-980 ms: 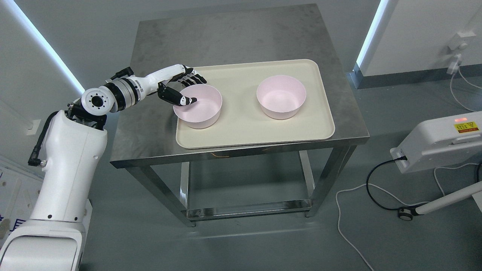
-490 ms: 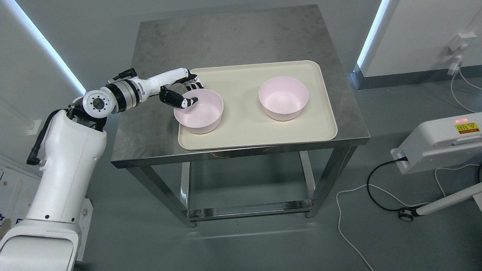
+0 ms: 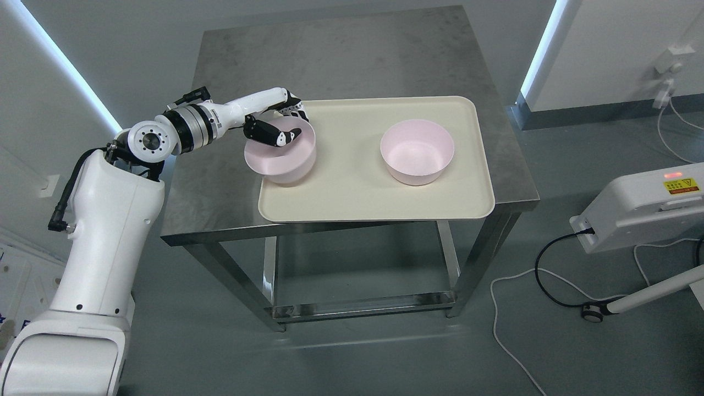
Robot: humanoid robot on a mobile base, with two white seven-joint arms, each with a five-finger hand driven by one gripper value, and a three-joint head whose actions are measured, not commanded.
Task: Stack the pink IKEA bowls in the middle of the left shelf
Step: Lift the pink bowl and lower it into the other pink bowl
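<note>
Steel counter (image 3: pixel 352 60) with open legs, and the only thing sitting right on it is a cream tray (image 3: pixel 352 192), its near edge sticking out past the counter's front.

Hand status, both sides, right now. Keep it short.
Left hand: shut on the left pink bowl, thumb inside the rim, fingers behind it, over the tray.
Right hand: not in view.

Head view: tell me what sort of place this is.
Probably a robotics lab or test room, not a kitchen: a bare steel table holding only a tray, a wheeled equipment stand, and cables trailing over the grey floor.
</note>
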